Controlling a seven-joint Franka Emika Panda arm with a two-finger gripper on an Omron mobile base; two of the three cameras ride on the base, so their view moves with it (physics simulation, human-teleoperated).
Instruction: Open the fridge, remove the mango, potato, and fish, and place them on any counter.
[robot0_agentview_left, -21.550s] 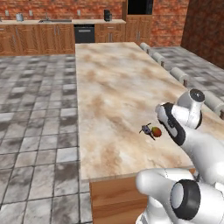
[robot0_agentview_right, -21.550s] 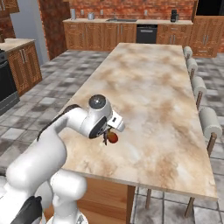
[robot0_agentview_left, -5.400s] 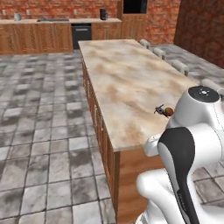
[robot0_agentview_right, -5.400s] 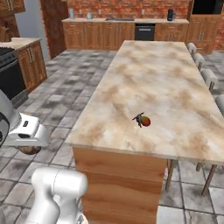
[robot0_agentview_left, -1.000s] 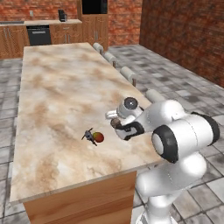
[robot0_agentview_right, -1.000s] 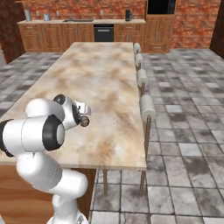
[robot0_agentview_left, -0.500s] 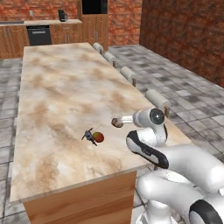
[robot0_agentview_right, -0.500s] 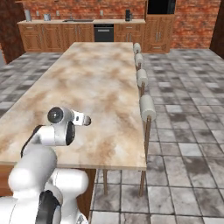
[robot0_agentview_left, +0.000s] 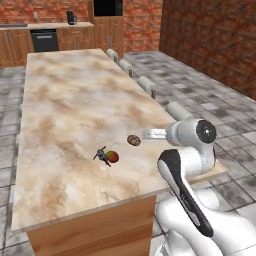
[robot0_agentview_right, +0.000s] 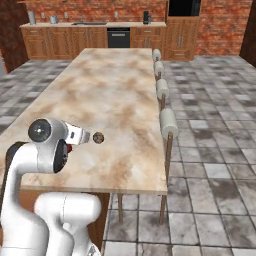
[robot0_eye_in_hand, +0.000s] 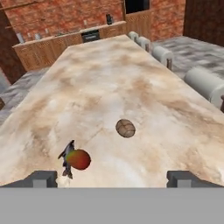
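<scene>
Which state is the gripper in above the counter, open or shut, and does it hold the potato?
Open and empty: in the hand view the gripper fingertips stand far apart, and the potato lies free on the counter.

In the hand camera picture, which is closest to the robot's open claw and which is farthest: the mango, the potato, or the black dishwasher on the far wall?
From the gripper, going by the hand view:
1. The mango, just ahead and left, touching the fish.
2. The potato, a little farther along the counter, near the middle.
3. The dishwasher, across the kitchen in the wall cabinets.

Broad bare counter (robot0_eye_in_hand: 100, 78) beyond potato (robot0_eye_in_hand: 125, 128), mango (robot0_eye_in_hand: 79, 159), probably unobstructed.
</scene>
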